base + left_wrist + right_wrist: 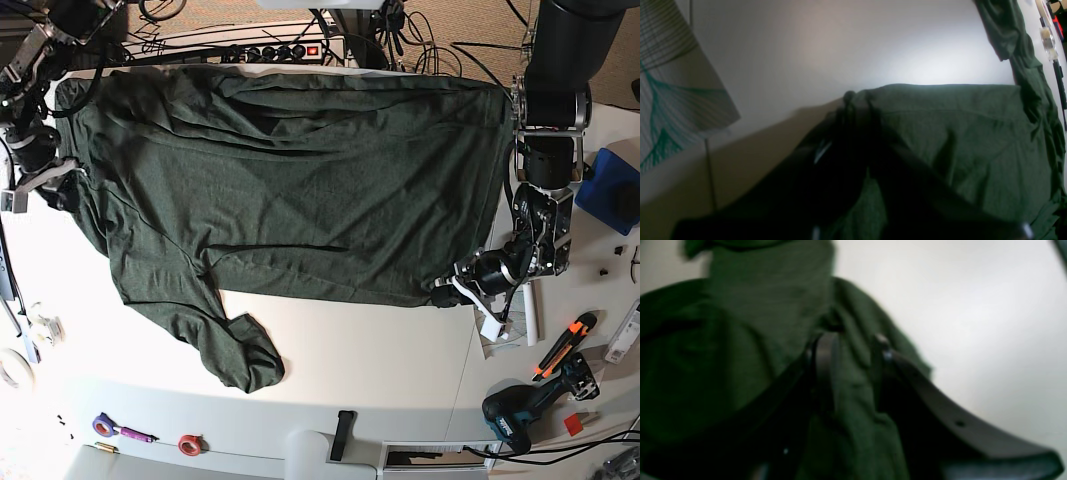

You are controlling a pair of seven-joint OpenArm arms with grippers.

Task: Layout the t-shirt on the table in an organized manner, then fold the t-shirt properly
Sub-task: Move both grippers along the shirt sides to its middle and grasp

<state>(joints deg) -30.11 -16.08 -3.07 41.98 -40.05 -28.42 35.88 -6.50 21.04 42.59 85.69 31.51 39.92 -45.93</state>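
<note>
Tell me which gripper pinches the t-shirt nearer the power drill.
The left gripper, at the t-shirt corner toward the power drill; the right gripper is open above the far edge.

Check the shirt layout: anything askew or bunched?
Yes. The dark green fabric t-shirt is spread but not flat: one sleeve is curled into a lump on the white table, and diagonal creases cross the body.

Left arm [549,105] — black cylindrical segments, silver collar; left tool [858,97] — black, curved fingers [920,180].
</note>
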